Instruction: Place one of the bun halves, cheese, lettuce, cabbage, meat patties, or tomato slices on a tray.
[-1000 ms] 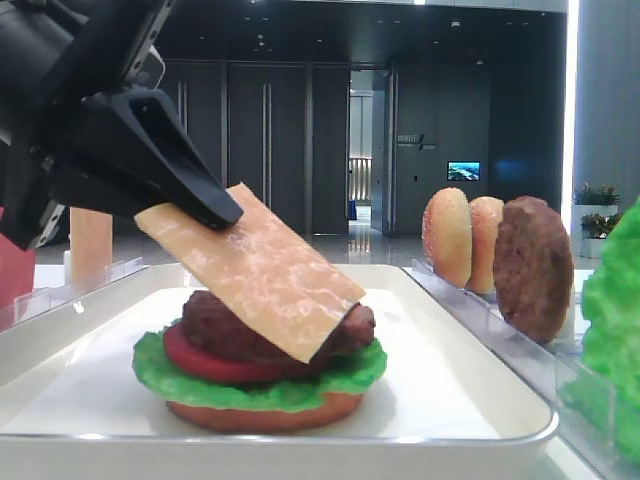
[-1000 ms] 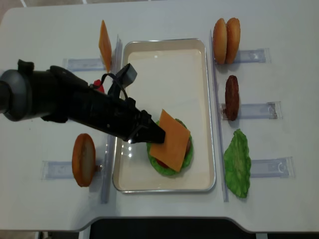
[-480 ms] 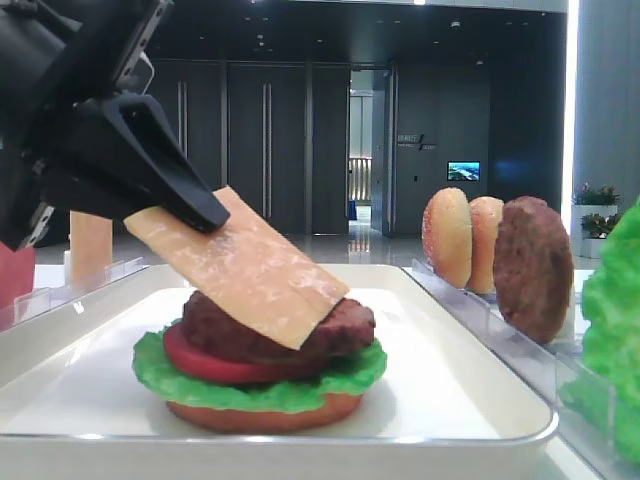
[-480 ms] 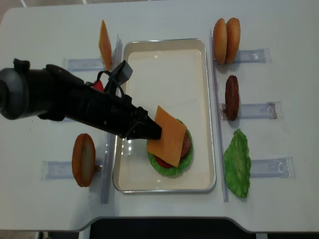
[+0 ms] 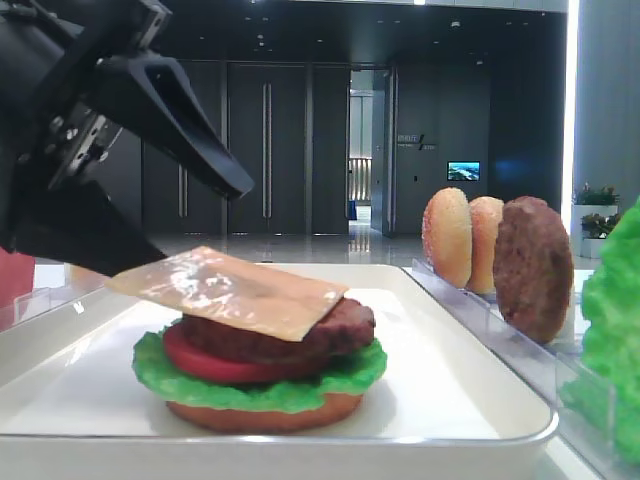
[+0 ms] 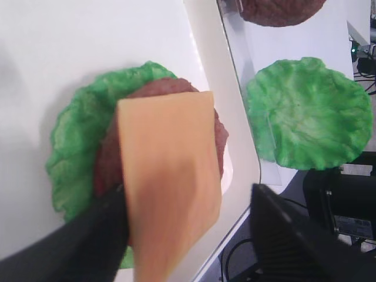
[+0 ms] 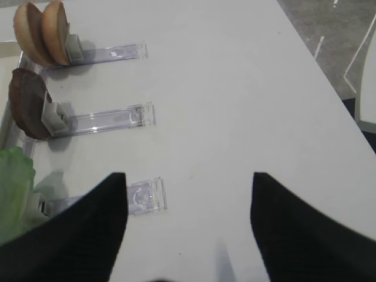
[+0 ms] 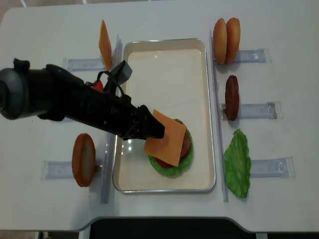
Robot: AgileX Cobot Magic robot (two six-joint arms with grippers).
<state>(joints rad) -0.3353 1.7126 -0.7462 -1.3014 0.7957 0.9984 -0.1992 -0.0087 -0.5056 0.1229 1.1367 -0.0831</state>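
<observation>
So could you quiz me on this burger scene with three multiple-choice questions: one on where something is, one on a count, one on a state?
1. Where does the cheese lie?
A. On the patty in the tray
B. In a rack
C. On the bare table

2. How many bun halves stand together in the rack right of the tray?
A. One
B. Two
C. Four

3. How are the left gripper jaws?
A. Clamped on the cheese
B. Spread apart
C. Holding lettuce

Answers:
1 A: the slice rests on the stacked patty.
2 B: the overhead view shows a pair.
3 B: one finger stands above the slice, one below.
</observation>
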